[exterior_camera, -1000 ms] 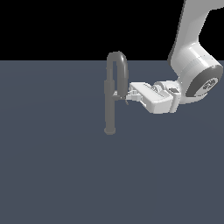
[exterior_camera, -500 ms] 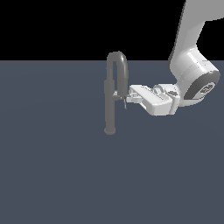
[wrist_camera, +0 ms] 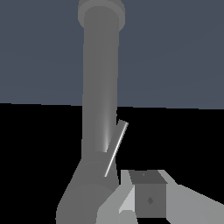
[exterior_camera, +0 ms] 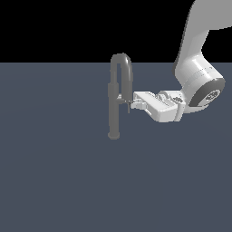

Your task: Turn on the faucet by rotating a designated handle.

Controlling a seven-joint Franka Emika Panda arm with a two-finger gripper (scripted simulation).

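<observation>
The grey faucet (exterior_camera: pixel 113 111) stands upright on its small round foot, its gooseneck spout (exterior_camera: pixel 123 60) curving over the top. The pale handle (exterior_camera: pixel 122 98) is a short stub on the column's side toward the exterior view's right. My gripper (exterior_camera: pixel 129 103) reaches in level from the exterior view's right, with its fingertips at the handle, touching or nearly touching it. The fingers look closed together with nothing between them. In the wrist view the faucet column (wrist_camera: pixel 101 87) fills the middle, the handle (wrist_camera: pixel 116 148) shows as a thin pale bar, and a fingertip (wrist_camera: pixel 149 199) sits just beside it.
The faucet stands on a flat dark blue-grey floor (exterior_camera: pixel 59 181) that fills the lower scene. The white arm (exterior_camera: pixel 197 81) comes down from the exterior view's upper right. Nothing else shows.
My gripper has edged a little toward the faucet column and slightly lower, closing on the handle. The faucet's body has not visibly moved, but its thin handle has swung to point straight down.
</observation>
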